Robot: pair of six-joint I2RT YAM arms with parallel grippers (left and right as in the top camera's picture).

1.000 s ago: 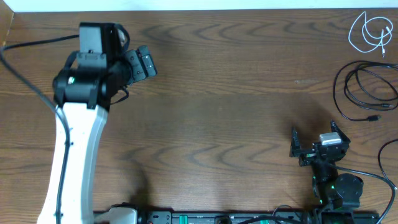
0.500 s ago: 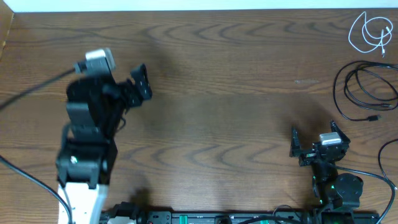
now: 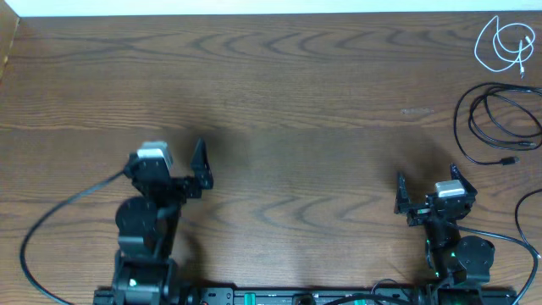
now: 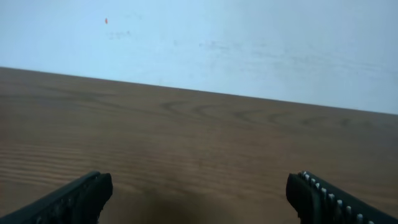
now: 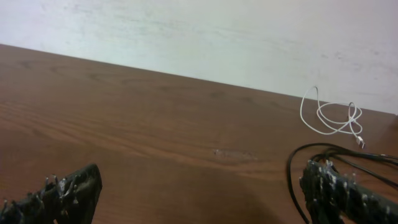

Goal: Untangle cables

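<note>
Left gripper (image 4: 199,202): fingers were wide apart with nothing between them, well above the table (image 3: 296,102) on the near-left side.
Right gripper (image 5: 199,196): fingers were also wide apart and empty, on the near-right side, close to its own base.
White cable (image 3: 504,42): lay as a small loose coil in the far right corner, apart from the black ones.
Black cables (image 3: 498,119): lay looped at the right edge, between the white coil and the right gripper. One plug (image 3: 509,160) stuck out on the near side.
Black count: couldn't tell how many cords made up the loops.
Contact: neither gripper touched a cable. The left one was well apart from all of them.
Right wrist view: the black loops sat just beyond the right finger (image 5: 339,190), with the white coil further back near the wall (image 5: 249,31).
Arm wire (image 3: 42,229): a thick black lead curved from the left arm across the table.
</note>
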